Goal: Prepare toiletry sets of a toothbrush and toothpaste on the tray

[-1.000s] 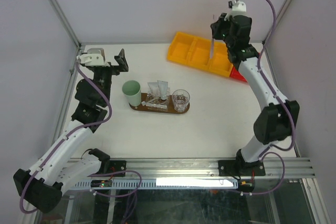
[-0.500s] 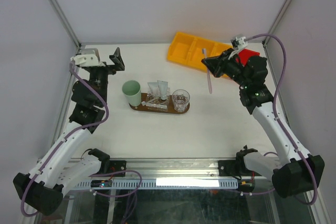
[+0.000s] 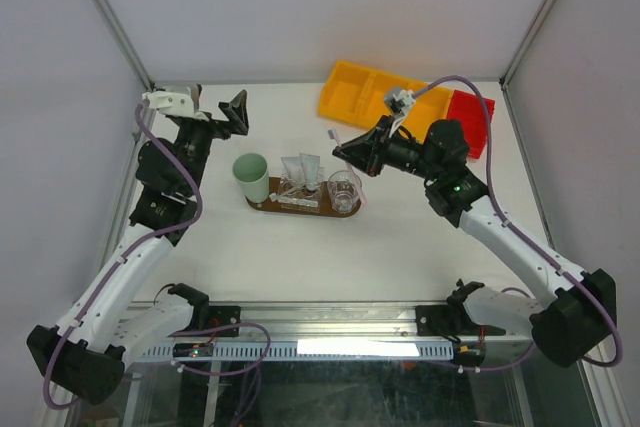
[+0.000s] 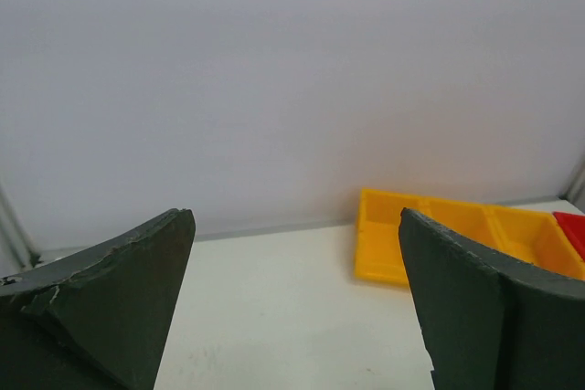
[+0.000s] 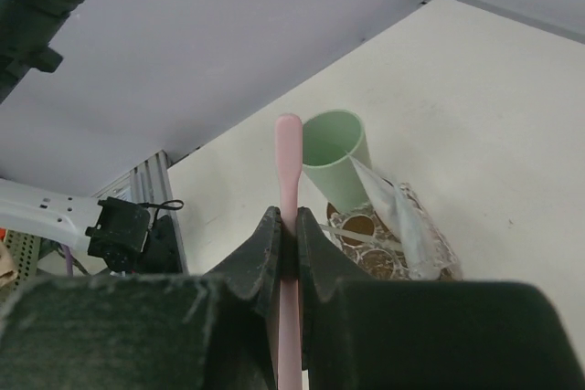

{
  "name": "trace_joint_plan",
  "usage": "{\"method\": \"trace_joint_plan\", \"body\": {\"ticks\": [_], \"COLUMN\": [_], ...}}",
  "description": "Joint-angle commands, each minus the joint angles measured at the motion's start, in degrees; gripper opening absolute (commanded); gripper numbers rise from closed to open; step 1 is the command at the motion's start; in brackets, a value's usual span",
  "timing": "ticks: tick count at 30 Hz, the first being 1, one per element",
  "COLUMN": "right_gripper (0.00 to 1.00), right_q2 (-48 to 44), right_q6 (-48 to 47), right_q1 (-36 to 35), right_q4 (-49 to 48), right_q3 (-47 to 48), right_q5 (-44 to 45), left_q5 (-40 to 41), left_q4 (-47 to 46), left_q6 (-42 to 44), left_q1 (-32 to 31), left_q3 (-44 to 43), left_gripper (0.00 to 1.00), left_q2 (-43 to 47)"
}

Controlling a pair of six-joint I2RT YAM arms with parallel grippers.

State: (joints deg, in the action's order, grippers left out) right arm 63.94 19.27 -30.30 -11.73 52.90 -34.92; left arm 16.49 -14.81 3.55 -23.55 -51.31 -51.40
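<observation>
Near the tray (image 3: 262, 206), right fingers (image 5: 265, 253) pinch a slim pale-pink toothbrush (image 5: 289, 171); left fingers (image 4: 119, 289) gape wide.

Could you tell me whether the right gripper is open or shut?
Shut on the toothbrush: in the right wrist view, the right gripper clamps both sides of its pale pink handle.

— How much of the toothbrush (image 5: 289, 166) shows?
— Most of it; only a short middle stretch is hidden inside the right end effector (image 5: 282, 228).
— And the red bin (image 4: 572, 225)?
— A corner; the left wrist view's edge cuts it off.
</observation>
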Motion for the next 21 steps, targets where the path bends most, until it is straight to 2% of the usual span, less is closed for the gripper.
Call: {"method": "trace_joint_plan", "body": {"ticks": [1, 10, 15, 18, 21], "right_gripper": [0.00, 0.00, 0.00, 0.00, 0.00], "right_q2": [1.01, 6.04, 7.36, 7.04, 6.17], "right_q6": [-3.54, -15.59, -17.93, -18.07, -19.00], "right_q1": [-3.72, -9.14, -10.64, -10.74, -10.82], "right_q4": [-8.47, -10.37, -12.36, -12.36, -11.63], "right_q3": [1.13, 4.08, 3.88, 3.64, 3.42], "right_q5": [0.85, -5.78, -3.65, -0.77, 0.75], "left_q5": [-11.88, -13.15, -14.54, -17.28, -19.79], "left_q4": [2.22, 3.04, 4.24, 8.19, 15.90], "left_q6": [-3.60, -4.14, -5.06, -7.92, -13.95], "left_q1": [0.26, 0.69, 1.31, 1.31, 1.27], "left_q3": [-4.10, -4.90, -6.08, -10.37, -15.30], "left_gripper": [0.99, 0.99, 0.99, 0.99, 0.99], "left_q2": [-1.94, -3.45, -1.87, -1.53, -3.09]}}
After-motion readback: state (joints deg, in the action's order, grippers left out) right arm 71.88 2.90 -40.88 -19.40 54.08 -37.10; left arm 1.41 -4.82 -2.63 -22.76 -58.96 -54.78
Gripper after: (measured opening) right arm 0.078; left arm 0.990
